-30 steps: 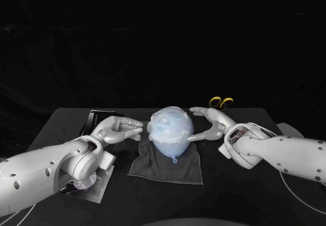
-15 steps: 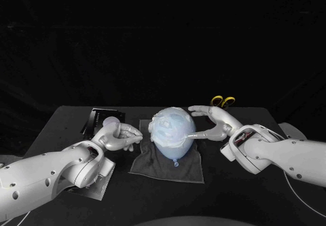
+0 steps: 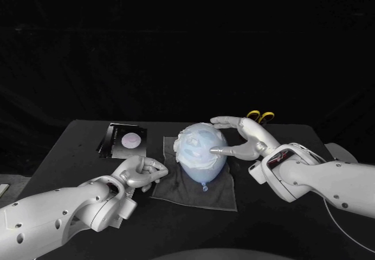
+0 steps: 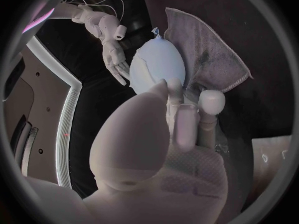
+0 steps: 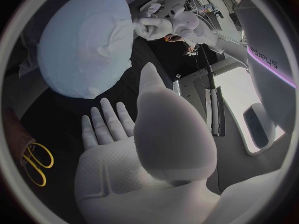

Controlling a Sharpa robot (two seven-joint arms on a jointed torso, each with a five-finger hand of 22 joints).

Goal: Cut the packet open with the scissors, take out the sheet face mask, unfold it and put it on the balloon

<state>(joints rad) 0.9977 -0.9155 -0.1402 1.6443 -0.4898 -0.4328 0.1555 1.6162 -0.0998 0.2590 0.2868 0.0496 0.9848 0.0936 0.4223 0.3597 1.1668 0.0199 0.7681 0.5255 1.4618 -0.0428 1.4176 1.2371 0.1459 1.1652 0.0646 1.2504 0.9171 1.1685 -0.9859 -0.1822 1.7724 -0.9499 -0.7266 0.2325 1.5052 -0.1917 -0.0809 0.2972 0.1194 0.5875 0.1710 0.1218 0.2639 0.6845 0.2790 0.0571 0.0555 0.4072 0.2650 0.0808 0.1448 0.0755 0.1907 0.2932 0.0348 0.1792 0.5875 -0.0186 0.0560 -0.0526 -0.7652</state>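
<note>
1. Silver left hand [image 3: 141, 173]: drawn back from the flank of the balloon [image 3: 205, 162] within the last second. Now low beside the near left corner of the grey cloth [image 3: 195, 192], fingers curled in on nothing, apart from the balloon.
2. Right hand [image 3: 244, 142]: shifted up along the balloon's right side. Fingers spread, some arching over the far end, one fingertip [image 3: 212, 150] pressed against the sheet face mask [image 3: 194, 142]; nothing gripped.
3. Sheet face mask: pale, wrinkled, draped over the balloon's upper surface; edges hard to trace.
4. Balloon: pale blue, lying on the cloth at mid-table, knot toward the robot; unmoved across the pictures.
5. Packet [image 3: 125, 140]: flat on the black table [image 3: 70, 142], far left, just beyond the left hand, well apart from the right; more fully exposed since the left arm dropped away.
6. Scissors [image 3: 258, 115]: yellow handles, at the table's far edge behind the right hand, untouched.
7. Assessment: cutting, removal and unfolding apparently complete; placement near its end. Left hand's retreat suggestive of a final smoothing by the right hand alone.
</note>
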